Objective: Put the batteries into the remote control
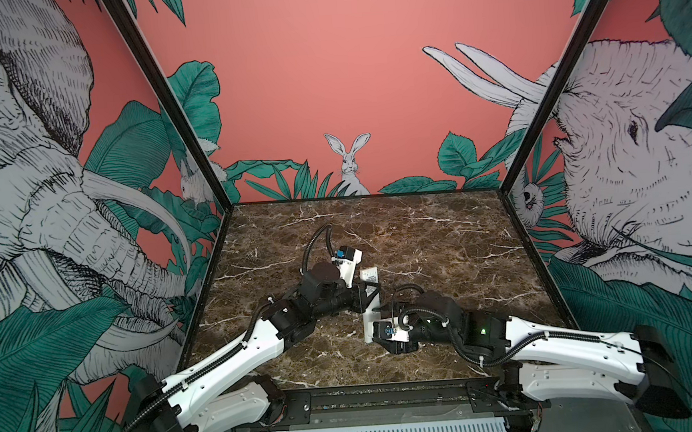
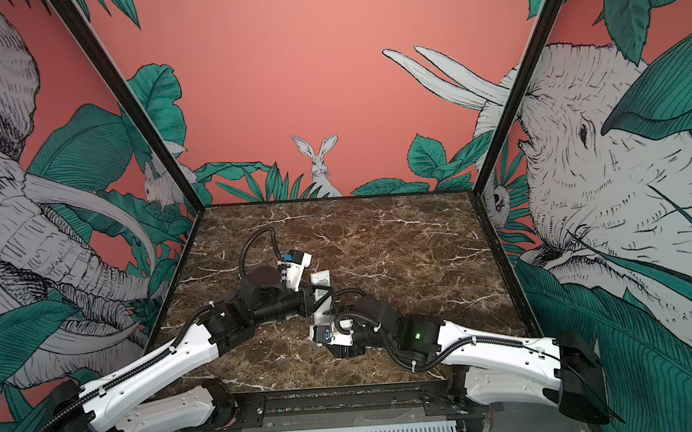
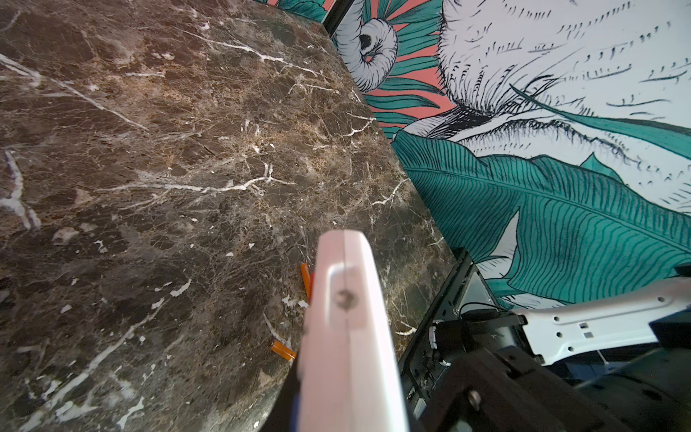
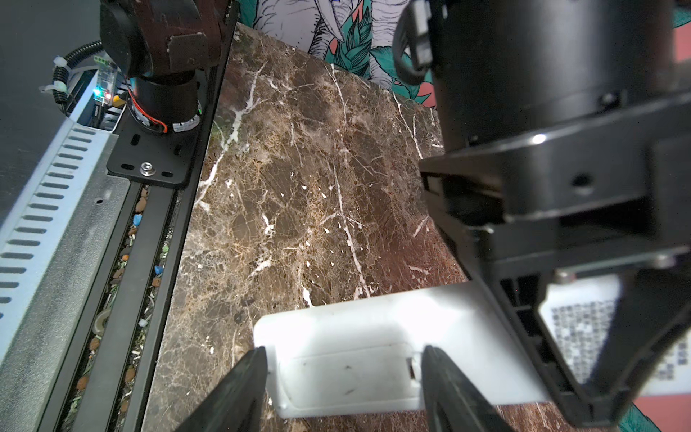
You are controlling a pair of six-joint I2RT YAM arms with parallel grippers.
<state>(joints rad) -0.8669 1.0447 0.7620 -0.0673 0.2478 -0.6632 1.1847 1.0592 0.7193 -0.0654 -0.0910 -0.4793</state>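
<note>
Mid-table position: remote control (image 1: 369,276) is held lengthwise, front to back, above the centre of the table (image 1: 442,239), with its plain back facing up. Both top views show it.
Remote vs left gripper: left gripper (image 1: 368,292) is clamped tight across the remote control's middle. The label (image 4: 583,336) shows through its finger frame.
Remote vs right gripper: right gripper (image 4: 342,359) is at the near end, fingers (image 4: 243,377) apart. One sits by the end edge, the other by the cover's latch notch. Contact: cannot tell.
Cover: cover (image 4: 347,374) is a rounded rectangle, on and flush in the back.
Batteries: batteries (image 3: 306,278) lie on the table below the remote control, the second one (image 3: 283,349) close by. Both are partly hidden behind its edge.
Resting or lifted: the remote control is lifted.
Materials: the remote control is smooth white plastic, slim, with rounded corners and a seam along its side. The batteries are small orange cylinders. The table is glossy dark brown marble with white veins. The fingers are black and tapering.
Left arm: left arm (image 1: 241,349) reaches in from the near left corner, with the forearm running right and the wrist bent down onto the remote control.
Right arm: right arm (image 1: 553,336) reaches in from the near right corner, high over the table, with the gripper pointing left.
</note>
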